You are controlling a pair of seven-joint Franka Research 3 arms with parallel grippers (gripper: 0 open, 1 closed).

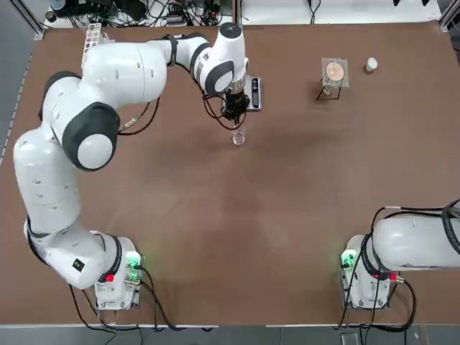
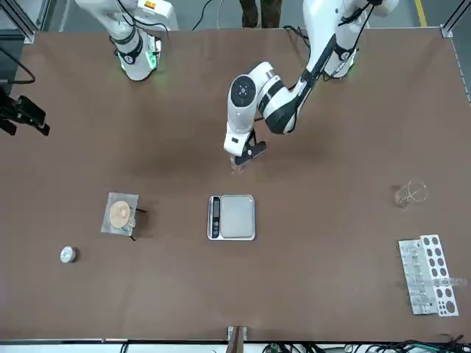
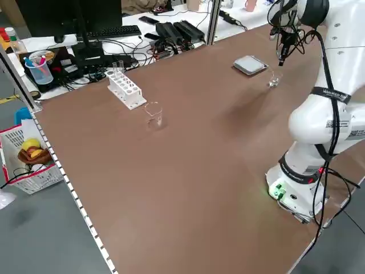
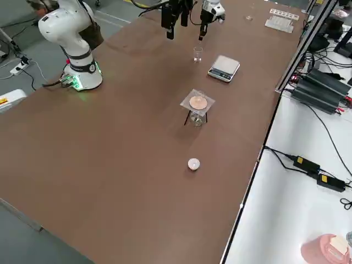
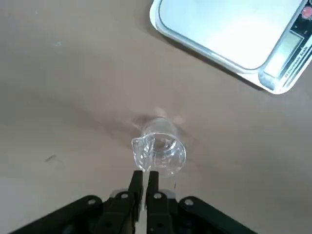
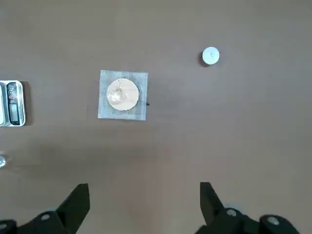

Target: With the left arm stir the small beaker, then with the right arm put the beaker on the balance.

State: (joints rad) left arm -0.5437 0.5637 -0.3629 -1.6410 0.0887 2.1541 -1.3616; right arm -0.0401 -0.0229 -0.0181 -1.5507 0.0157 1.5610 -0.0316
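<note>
- We see a brown worktop (image 1: pixel 287 201) from above, with two white robot arms based at its near edge.
- The left arm (image 1: pixel 108 93) reaches far across the worktop, and its hand (image 1: pixel 234 115) points down just above the small beaker (image 1: pixel 238 136).
- In the left wrist view, the left hand (image 5: pixel 143 181) has its two fingers pressed together, with only a thin slit between them. Something thin is most likely pinched there.
- In that same view the fingertips are some way above the rim of the small beaker (image 5: pixel 159 149), which stands upright on the worktop and looks clear and empty.
- The balance (image 1: pixel 253 93) lies flat just beyond the beaker, near it but not touching. Its silvery plate is bare in the front view (image 2: pixel 232 218), and its dark control strip runs along one side.
- The right arm (image 1: pixel 410 248) reaches out sideways from its base at the near right corner, well apart from the beaker.
- The right hand (image 6: pixel 144 204) hangs high over the worktop with its fingers spread wide apart, holding nothing.
- Below the right hand we see a square of mesh on a small stand (image 6: pixel 123 94) with a pale disc on it, and a small white round cap (image 6: pixel 210 55) nearby.
- At the far left side stand a white test tube rack (image 3: pixel 125 88) and a larger clear glass vessel (image 3: pixel 153 113), apart from each other.
</note>
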